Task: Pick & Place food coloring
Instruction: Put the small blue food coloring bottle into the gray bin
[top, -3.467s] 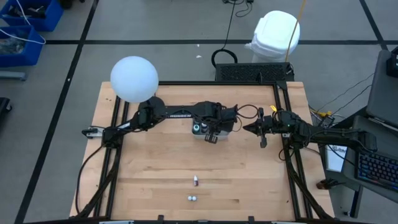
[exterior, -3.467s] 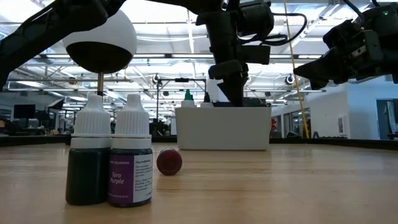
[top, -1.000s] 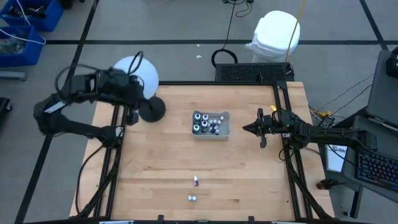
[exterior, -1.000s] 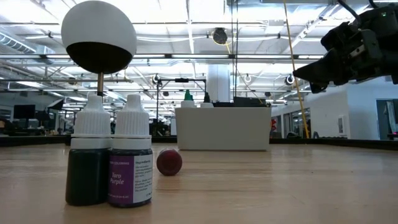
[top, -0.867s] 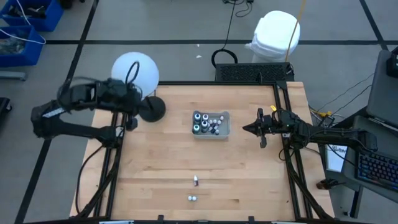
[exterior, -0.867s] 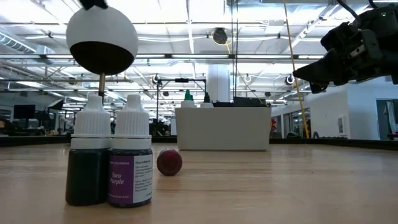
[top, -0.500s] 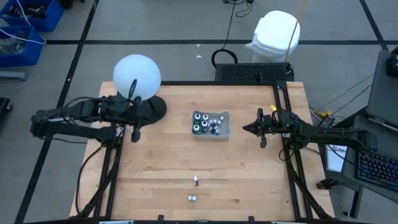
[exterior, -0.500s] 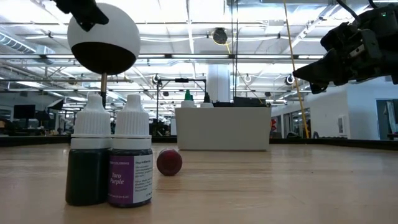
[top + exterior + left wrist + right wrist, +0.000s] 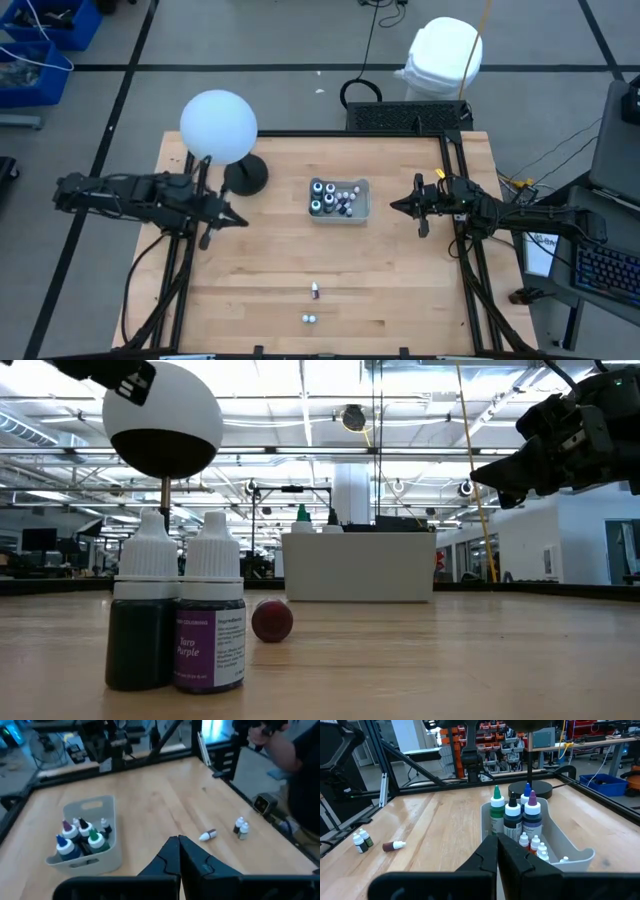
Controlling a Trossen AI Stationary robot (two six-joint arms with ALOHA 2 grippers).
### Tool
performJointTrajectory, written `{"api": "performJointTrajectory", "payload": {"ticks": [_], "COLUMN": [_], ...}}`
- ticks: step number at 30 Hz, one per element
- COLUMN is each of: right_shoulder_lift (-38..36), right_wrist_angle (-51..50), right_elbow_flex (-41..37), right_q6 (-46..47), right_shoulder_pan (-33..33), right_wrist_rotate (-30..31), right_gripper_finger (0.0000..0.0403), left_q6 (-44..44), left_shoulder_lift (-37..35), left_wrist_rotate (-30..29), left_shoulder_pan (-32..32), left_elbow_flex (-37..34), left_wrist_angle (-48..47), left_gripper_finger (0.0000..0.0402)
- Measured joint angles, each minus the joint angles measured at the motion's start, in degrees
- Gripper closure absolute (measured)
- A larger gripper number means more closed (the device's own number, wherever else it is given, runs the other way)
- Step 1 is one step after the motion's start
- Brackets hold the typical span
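The wooden counter is carrying a grey tray at its middle. The left gripper is hovering well left of the tray, jaws clenched on nothing; the right gripper is waiting just right of it, jaws likewise clenched and empty. Most food coloring bottles are standing inside the tray. Nearer the front edge than the tray, two upright bottles are sitting together, one fallen bottle lying beside them.

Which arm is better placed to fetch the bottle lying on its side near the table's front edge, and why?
Probably the left. Both claws are shut and hover apart from it, but the left claw points over open table toward the lying bottle, while the right claw faces the tray.
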Motion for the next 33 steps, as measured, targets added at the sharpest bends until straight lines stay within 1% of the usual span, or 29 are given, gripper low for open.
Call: {"api": "performJointTrajectory", "payload": {"ticks": [6,9,11,13,15,16,22,27,33], "right_shoulder_lift": [0.0,0.0,-0.01,0.02,0.13,0.16,0.37,0.37,0.39], "right_wrist_angle": [-0.01,-0.01,-0.11,-0.25,-0.26,-0.27,0.74,3.03,1.16], "right_elbow_flex": [-0.01,0.0,-0.02,-0.02,-0.02,-0.02,-0.01,-0.02,0.0], "right_q6": [-0.02,-0.02,-0.02,-0.02,-0.04,-0.04,-0.03,0.16,2.5], "right_shoulder_pan": [-0.02,0.0,0.0,-0.02,0.0,0.0,-0.01,-0.01,0.0], "right_wrist_rotate": [0.0,0.0,-0.02,-0.1,-0.15,-0.15,-0.09,-0.15,-0.2], "right_gripper_finger": [0.0403,0.0403,0.0403,0.0403,0.0403,0.0403,0.0403,0.0403,0.0403], "left_q6": [-3.39,-4.12,-4.53,-4.6,-5.12,-5.49,-5.33,-2.01,2.2], "left_shoulder_lift": [-7.96,-9.3,-9.09,-8.62,-8.13,-7.91,-5.31,-4.32,-4.34], "left_wrist_rotate": [-0.76,-2.09,-4.25,-7.6,-10.8,-11.33,-12.18,-12.76,-12.79], "left_shoulder_pan": [-0.57,-0.57,-0.57,-0.57,-0.57,-0.55,-0.57,-0.57,-0.57], "left_elbow_flex": [-6.18,-9.43,-10.96,-11.9,-13.21,-13.89,-20.0,-25.01,-30.19], "left_wrist_angle": [3.0,5.56,6.42,9.16,9.75,10.85,18.5,25.28,31.33], "left_gripper_finger": [0.04,0.04,0.04,0.04,0.0401,0.0401,0.0401,0.0401,0.0401]}}
